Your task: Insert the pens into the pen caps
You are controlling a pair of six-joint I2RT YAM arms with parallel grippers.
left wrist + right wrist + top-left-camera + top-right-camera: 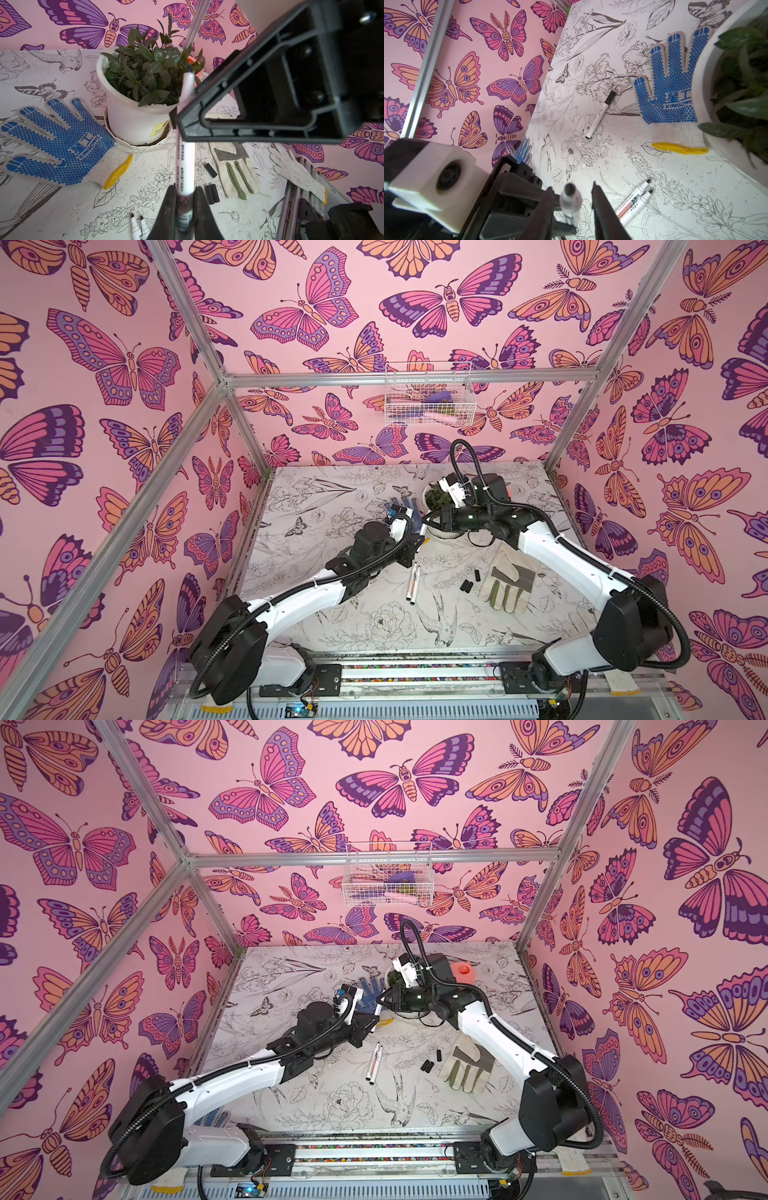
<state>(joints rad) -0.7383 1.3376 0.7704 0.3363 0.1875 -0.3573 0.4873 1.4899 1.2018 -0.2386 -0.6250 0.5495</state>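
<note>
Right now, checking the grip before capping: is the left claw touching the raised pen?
Touching. The left wrist view shows the raised pen pinched inside the shut left claw, with no gap on either side.

You have four pens: one capped, three bare-tipped. You can count three loose pen caps, four gloves, two of them blue-dotted, one potted plant, one wire basket and one orange object.

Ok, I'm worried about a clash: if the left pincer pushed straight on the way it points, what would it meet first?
Most likely the right pincer: its jaws stand either side of the pen that the left pincer holds. The potted plant lies beyond, though depth is unclear.
</note>
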